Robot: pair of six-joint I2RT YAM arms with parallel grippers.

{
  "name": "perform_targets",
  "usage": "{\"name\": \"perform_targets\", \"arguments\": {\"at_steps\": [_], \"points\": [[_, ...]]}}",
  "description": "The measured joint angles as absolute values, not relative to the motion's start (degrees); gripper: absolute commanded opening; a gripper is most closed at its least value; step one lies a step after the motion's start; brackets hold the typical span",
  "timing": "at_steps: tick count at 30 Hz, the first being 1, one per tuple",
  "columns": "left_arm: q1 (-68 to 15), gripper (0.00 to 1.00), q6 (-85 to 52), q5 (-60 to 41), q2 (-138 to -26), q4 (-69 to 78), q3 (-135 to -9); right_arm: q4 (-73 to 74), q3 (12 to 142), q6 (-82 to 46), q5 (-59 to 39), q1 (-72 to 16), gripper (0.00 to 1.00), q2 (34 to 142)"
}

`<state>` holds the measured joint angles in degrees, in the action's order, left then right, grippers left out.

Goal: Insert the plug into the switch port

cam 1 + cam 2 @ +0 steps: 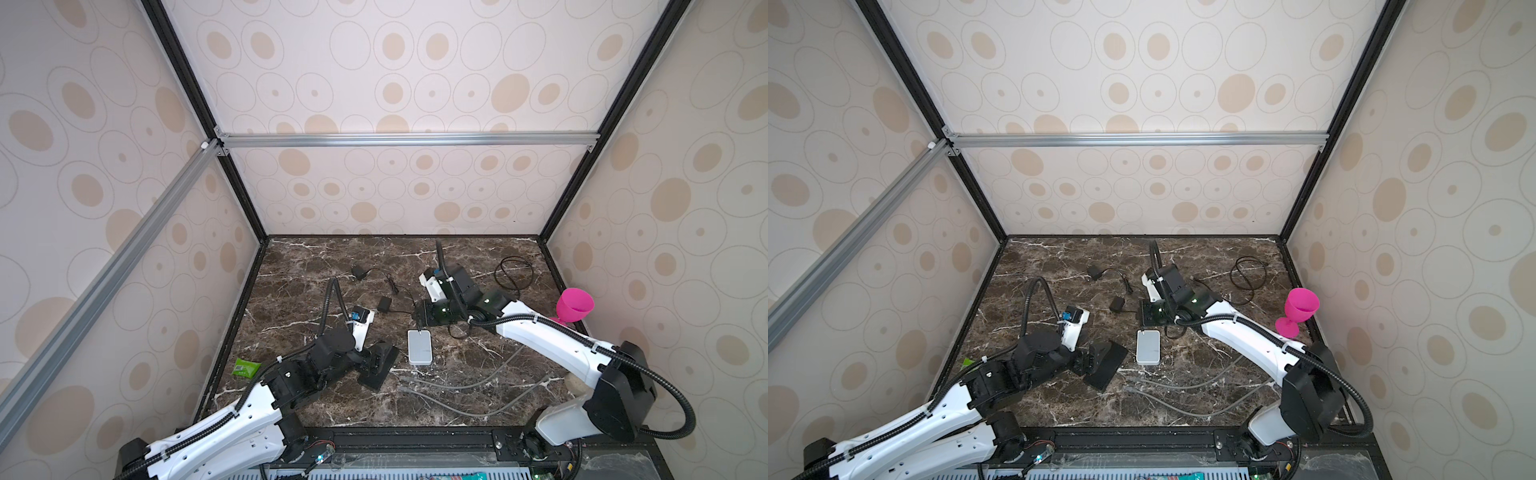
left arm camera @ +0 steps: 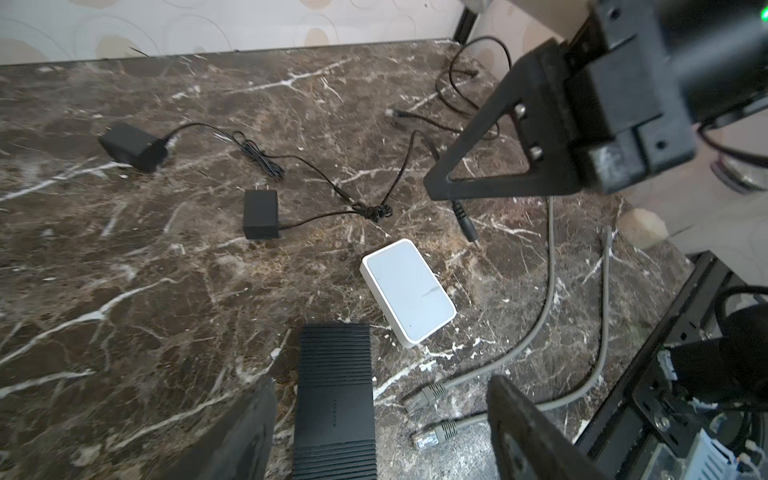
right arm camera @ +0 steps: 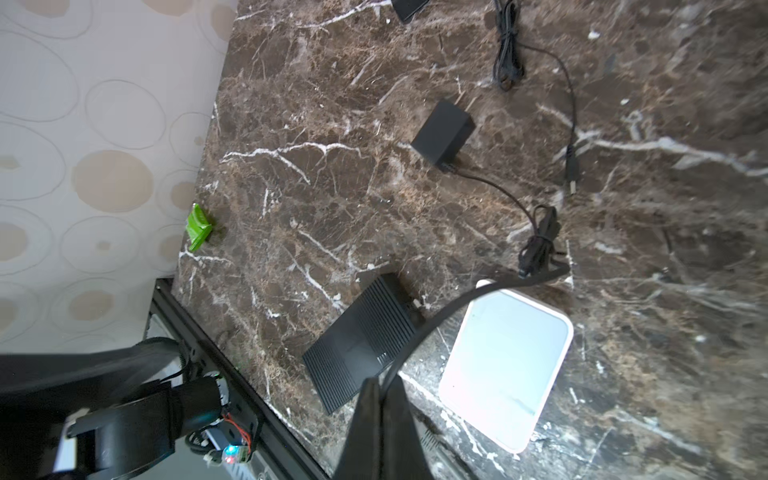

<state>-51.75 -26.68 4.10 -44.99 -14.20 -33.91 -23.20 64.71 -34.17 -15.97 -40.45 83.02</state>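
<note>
Near the middle of the marble-patterned surface (image 1: 316, 266), taking the back wall as 12 o'clock, the right hand (image 3: 380, 388) is pinched shut on the plug (image 2: 468, 226). It is a slim black barrel with a ribbed collar, gripped by its rear so the metal tip dangles just off the 12 o'clock end of the white switch (image 2: 407, 291), a smooth, glossy box with rounded corners. At that box's 8 o'clock lies the black switch (image 2: 332, 395), flat, matt and finely ribbed, with the left hand (image 2: 382, 390) spread wide astride it, fingers not clearly touching. Which box holds the target port I cannot tell; no port shows. Risks, as I judge them: the loosely hung tip may swing past the socket, the unbraced white box could skid on slick stone, and the thin cord (image 3: 457, 303), bundled behind, may snag and tug the plug askew
</note>
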Motion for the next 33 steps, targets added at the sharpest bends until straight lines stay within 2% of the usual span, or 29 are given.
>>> {"name": "perform_targets", "arguments": {"at_steps": [9, 19, 22, 28, 33], "points": [[-51.7, 0.69, -30.8, -4.2, -47.9, -3.6, -30.6, 2.8, 46.5, -46.6, -19.6, -40.5, 0.00, 77.4], [-51.7, 0.64, -33.9, -6.9, -47.7, 0.5, -28.4, 32.7, 38.2, -51.9, -18.9, -44.6, 0.00, 77.7], [-51.2, 0.56, -34.1, -6.4, -47.9, 0.5, -28.4, 36.8, 37.6, -50.7, -17.8, -46.1, 0.00, 77.6], [-49.6, 0.54, -34.0, -6.3, -49.1, 0.4, -28.4, 40.7, 37.5, -48.3, -18.3, -47.1, 0.00, 77.6], [-47.9, 0.47, -33.7, -6.4, -49.3, 0.4, -28.5, 41.6, 37.3, -47.2, -18.2, -47.5, 0.00, 77.3]]}}
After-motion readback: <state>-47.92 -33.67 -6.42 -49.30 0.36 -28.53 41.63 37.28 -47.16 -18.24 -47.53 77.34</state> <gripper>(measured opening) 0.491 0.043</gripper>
